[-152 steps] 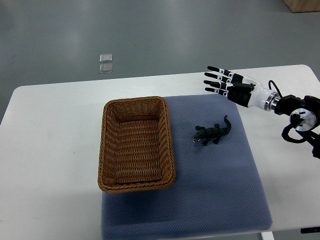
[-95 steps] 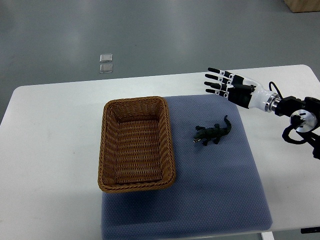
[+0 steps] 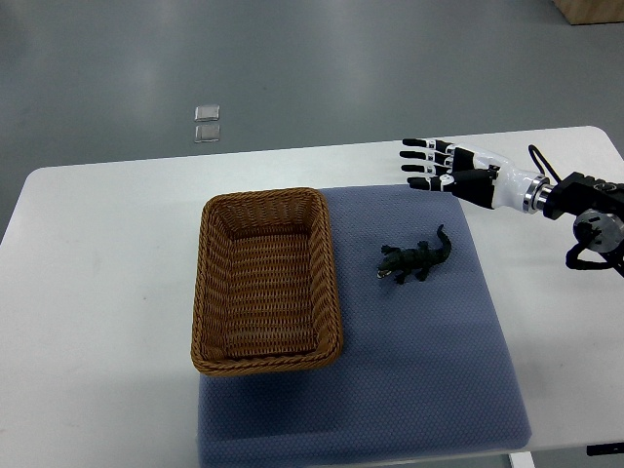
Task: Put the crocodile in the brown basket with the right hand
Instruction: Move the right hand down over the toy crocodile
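The right hand hovers near the counter's far right edge, fingers spread wide, holding nothing. The crocodile lies on the blue mat, just beside the empty brown basket.

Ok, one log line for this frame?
step: pre-grasp | right hand: open, beyond crocodile, not touching | crocodile: on mat, right of basket | basket: empty | left hand: not in view

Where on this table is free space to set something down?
Free: the white table left of the brown basket, and the blue mat from the crocodile to the near edge. Crowded: the strip between basket and crocodile, and the mat's far right corner by the right robot hand.
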{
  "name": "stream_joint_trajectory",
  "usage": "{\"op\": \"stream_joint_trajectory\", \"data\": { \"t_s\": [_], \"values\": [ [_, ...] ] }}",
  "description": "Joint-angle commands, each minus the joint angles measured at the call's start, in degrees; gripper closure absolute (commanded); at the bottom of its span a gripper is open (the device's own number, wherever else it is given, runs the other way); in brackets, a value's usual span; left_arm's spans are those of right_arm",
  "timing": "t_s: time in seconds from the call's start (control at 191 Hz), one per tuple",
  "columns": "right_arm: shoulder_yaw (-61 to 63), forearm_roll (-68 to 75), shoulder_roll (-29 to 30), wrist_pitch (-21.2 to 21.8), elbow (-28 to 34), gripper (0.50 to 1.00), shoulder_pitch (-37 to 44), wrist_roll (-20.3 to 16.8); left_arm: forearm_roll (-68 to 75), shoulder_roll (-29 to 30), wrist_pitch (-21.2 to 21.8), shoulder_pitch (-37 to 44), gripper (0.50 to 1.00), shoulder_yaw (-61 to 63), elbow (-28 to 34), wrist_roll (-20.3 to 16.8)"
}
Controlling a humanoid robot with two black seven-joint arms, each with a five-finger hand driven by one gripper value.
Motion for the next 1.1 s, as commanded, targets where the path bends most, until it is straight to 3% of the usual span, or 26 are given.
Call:
{"op": "stream_joint_trajectory", "data": {
  "t_s": [0.0, 0.268, 0.472, 0.75, 0.882, 1.018, 1.097],
  "values": [
    [0.0, -10.87, -1.03, -1.63, 0.56, 0.57, 1.24, 3.14, 0.06, 0.0, -0.03, 0.0, 0.5, 0.06, 0.38, 0.0],
    [-0.17, -37.4, -2.08, -3.65, 4.77, 0.572, 4.23, 11.13, 0.06, 0.0, -0.03, 0.0, 0.5, 0.06, 0.38, 0.0],
    [-1.05, -56.04, -3.31, -6.99, 12.95, 0.57, 4.49, 11.57, 0.06, 0.0, -0.03, 0.0, 0.5, 0.06, 0.47, 0.0],
    [-1.84, -63.52, -2.96, -8.31, 13.83, 0.57, 4.58, 11.57, -0.02, 0.0, -0.03, 0.0, 0.5, 0.06, 0.47, 0.0],
    [-3.25, -64.75, -2.43, -12.18, 13.83, 0.57, 4.4, 11.49, 0.06, 0.0, -0.03, 0.0, 0.5, 0.06, 0.38, 0.0],
    [-8.43, -66.33, -2.52, -20.0, 13.83, 0.57, 4.58, 11.49, 0.06, 0.0, -0.03, 0.0, 0.5, 0.06, 0.47, 0.0],
    [-10.63, -66.42, -2.78, -21.76, 13.92, 0.57, 4.75, 11.57, -0.02, 0.0, -0.03, 0.0, 0.5, 0.06, 0.38, 0.0]
  ]
}}
